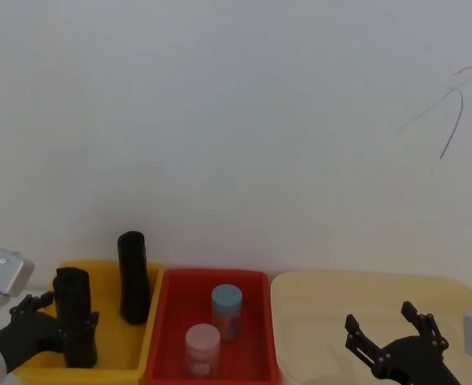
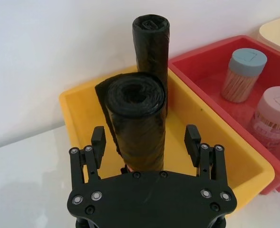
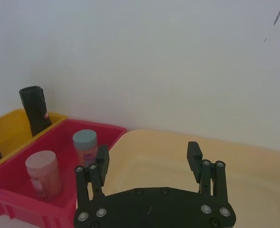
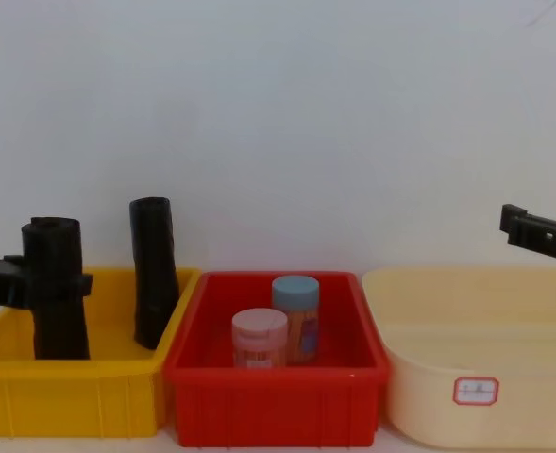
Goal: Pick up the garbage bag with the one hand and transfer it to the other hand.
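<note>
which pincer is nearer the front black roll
Left. The left pincer straddles the front roll, jaws open; the right pincer hovers over the cream tub, far off.

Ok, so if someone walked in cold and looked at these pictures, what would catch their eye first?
The left gripper sits open astride the nearer black roll, with a second roll behind it, both upright in the yellow bin on the left. Next to that, a red bin holds a blue-lidded jar and a pink-lidded jar. The right gripper hangs open over the cream tub on the right.
</note>
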Available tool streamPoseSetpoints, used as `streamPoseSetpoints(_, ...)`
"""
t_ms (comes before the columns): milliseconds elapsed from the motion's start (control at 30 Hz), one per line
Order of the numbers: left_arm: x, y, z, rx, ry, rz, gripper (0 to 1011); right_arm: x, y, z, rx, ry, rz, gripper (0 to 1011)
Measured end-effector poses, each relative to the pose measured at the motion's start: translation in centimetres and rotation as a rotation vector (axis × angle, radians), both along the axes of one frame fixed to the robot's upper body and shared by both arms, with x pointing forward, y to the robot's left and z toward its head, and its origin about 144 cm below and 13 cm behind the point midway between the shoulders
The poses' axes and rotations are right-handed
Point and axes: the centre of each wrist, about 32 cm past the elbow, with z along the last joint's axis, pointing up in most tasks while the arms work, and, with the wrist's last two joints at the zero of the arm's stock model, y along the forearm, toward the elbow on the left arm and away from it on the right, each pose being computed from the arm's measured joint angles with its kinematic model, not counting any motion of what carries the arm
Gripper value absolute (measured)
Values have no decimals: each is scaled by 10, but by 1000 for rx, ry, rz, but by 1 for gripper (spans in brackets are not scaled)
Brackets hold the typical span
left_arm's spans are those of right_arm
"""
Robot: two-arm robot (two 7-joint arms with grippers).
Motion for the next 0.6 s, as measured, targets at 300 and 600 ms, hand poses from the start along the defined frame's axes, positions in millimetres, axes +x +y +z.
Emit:
streamPoseSetpoints(300, 5, -8, 0, 2, -6, 10, 1001, 0, 0, 0, 0, 0, 0, 1001)
streamPoseSetpoints(600, 7, -10, -1, 10, -9, 17, 1001, 0, 0, 0, 0, 0, 0, 1001)
